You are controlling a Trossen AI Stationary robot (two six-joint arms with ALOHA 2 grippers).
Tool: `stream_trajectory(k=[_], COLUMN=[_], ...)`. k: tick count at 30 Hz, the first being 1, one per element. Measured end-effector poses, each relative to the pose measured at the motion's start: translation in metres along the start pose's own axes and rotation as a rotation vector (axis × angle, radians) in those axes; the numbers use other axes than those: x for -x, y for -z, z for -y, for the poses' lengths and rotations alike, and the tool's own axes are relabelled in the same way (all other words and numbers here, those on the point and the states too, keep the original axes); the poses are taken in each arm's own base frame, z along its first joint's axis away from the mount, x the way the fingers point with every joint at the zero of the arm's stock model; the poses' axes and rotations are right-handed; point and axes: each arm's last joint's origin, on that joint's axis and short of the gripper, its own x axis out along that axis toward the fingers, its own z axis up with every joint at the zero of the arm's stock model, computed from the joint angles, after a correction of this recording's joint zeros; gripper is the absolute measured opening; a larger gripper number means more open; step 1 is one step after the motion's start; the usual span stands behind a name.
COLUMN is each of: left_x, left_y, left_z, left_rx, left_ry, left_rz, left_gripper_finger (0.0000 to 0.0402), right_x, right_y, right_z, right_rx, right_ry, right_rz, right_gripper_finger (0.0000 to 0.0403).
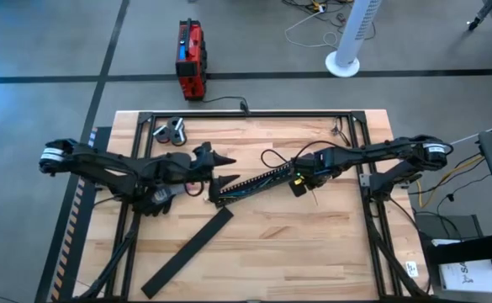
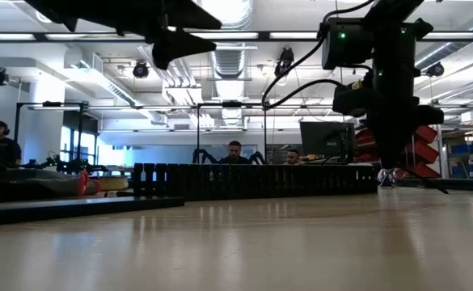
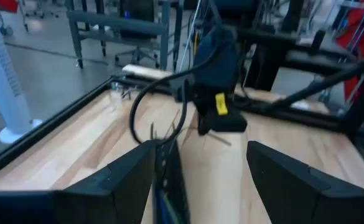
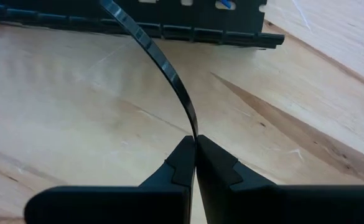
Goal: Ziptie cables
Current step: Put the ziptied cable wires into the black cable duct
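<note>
Right wrist view shows our right gripper with its fingers pressed together on a thin black strap, pinching its end so the strip curves up and away toward the comb-toothed duct. We take the strap to be the zip tie, held by its tip so the free length can be steered around the wires. A glimpse of blue cable shows through a slot at the duct's edge.

From above, the right gripper sits at the duct's right end, close over the duct where the cables lie along it in blue and green. A dark wire loops up just beside that gripper.

Our left gripper hovers at the duct's left end, fingers spread wide and holding nothing, the duct running between them toward the right arm. We judge it is waiting there to steady the bundle or catch the strap's free end.

The duct's flat lid lies well apart on the wooden table, presumably set aside so the cables stay reachable.
</note>
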Motion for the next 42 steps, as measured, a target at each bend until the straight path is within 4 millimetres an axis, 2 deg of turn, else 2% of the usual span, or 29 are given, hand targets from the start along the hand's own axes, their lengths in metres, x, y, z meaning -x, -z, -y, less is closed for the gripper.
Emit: stream_trajectory(k=[5, 11, 22, 31, 36, 42], left_x=[-0.014, -0.027, -0.044, -0.063, -0.073, -0.086], left_y=[0.006, 0.022, 0.038, 0.064, 0.079, 0.086], left_z=[0.003, 0.003, 0.005, 0.004, 0.006, 0.002], left_rx=[0.014, -0.004, -0.009, -0.012, -0.088, -0.133], left_ry=[0.008, -0.005, -0.004, -0.037, -0.006, -0.162], left_rz=[0.040, -0.023, -0.028, -0.072, -0.095, -0.096], left_gripper_finger=[0.0229, 0.0218, 0.0225, 0.0210, 0.0203, 0.0193], right_x=[0.001, 0.001, 0.001, 0.001, 0.004, 0.015], right_y=[0.001, 0.001, 0.000, 0.000, 0.001, 0.003], right_z=[-0.001, -0.001, -0.001, 0.000, 0.001, 0.004], right_rx=[0.011, 0.029, 0.047, 0.057, 0.069, 0.079], right_ry=[-0.005, -0.005, 0.004, 0.005, 0.000, -0.032], right_rz=[0.007, 0.008, 0.023, 0.022, 0.027, 0.057], right_gripper_finger=[0.0000, 0.0000, 0.0000, 0.0000, 0.0000, 0.0000])
